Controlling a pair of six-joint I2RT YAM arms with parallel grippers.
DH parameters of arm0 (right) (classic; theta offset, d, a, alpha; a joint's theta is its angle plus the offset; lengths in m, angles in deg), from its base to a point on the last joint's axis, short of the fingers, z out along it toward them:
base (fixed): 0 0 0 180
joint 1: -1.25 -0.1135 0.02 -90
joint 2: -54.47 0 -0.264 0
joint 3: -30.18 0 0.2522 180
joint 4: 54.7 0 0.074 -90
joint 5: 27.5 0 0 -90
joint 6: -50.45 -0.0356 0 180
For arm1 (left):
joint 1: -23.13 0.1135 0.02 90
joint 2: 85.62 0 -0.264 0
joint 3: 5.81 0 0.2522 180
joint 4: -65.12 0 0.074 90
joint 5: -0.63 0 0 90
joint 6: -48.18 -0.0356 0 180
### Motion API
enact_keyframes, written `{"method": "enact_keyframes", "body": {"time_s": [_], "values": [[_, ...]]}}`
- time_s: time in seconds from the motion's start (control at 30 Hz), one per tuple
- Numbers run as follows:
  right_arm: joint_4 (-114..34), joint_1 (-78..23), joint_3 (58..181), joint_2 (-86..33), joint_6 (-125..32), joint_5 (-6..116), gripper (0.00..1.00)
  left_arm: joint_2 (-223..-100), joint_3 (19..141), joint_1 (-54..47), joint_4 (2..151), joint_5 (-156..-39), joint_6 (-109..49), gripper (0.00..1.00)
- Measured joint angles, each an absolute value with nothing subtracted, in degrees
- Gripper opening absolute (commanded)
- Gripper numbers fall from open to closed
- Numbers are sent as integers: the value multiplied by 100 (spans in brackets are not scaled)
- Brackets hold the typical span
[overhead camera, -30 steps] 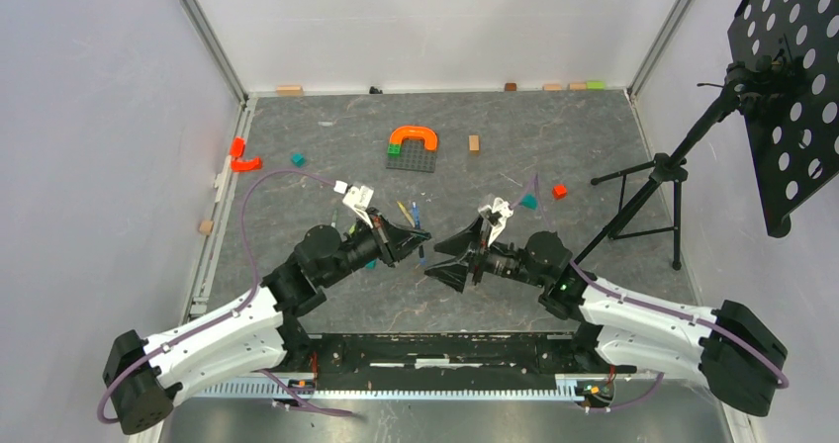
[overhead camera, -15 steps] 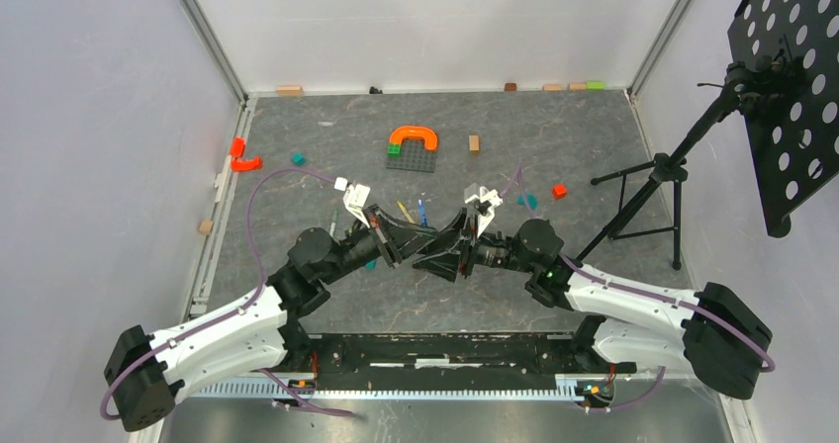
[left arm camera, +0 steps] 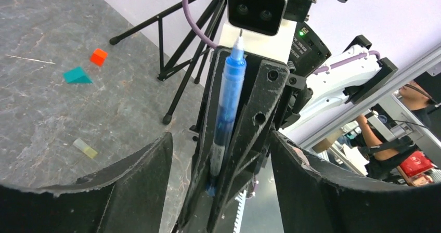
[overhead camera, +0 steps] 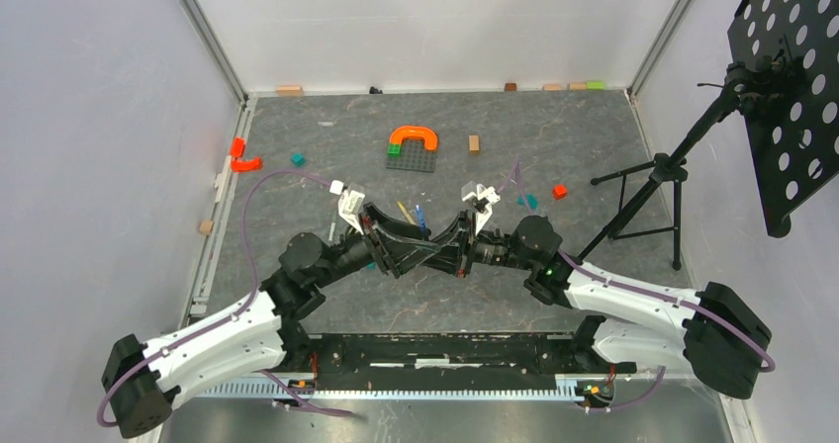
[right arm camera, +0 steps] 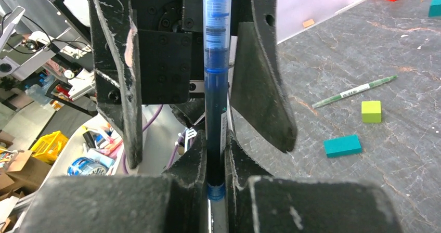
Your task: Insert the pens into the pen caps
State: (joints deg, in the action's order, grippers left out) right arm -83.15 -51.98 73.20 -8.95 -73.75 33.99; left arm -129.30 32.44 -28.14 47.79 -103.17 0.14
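The blue pen (right arm camera: 216,61) is up off the surface (overhead camera: 554,146), in the air just on the near side of the grey baseplate (overhead camera: 411,158), where both claws meet nose to nose. The right claw (right arm camera: 215,155) is clenched on it at one end, w/ most of the barrel sticking out toward the left claw (left arm camera: 221,139). The left claw is released: its fingers (left arm camera: 140,176) stand spread either side of the barrel, w/ no contact that I can see. A pale green pen (right arm camera: 354,91) lies flat on the surface, near-left of the baseplate.

Handling, prob.: light, stiff, smooth round plastic, so slippery and apt to pivot in an end pinch. Better hold approx. mid-barrel, pads flat across it, leaving the nib end free for capping. Little crush risk; misalignment looks the main worry.
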Motion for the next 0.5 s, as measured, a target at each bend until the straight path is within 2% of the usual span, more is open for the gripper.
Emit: {"method": "enact_keyframes", "body": {"time_s": [0.2, 0.37, 0.43, 0.5], "values": [[-8335, -5198, 7320, -834, -7371, 3285, 0, -12158, 3255, -2827, 5406, -9972, -253, 60], [-8335, -5201, 7320, -827, -7371, 3121, 0, -12220, 3510, -2829, 5583, -9849, -412, 52], [-8337, -5214, 7320, -827, -7373, 3049, 0, -12368, 3556, -2829, 5542, -9852, -423, 43], [-8337, -5238, 7320, -827, -7371, 2988, 0, -12499, 3563, -2829, 5498, -9852, -423, 28]]}}
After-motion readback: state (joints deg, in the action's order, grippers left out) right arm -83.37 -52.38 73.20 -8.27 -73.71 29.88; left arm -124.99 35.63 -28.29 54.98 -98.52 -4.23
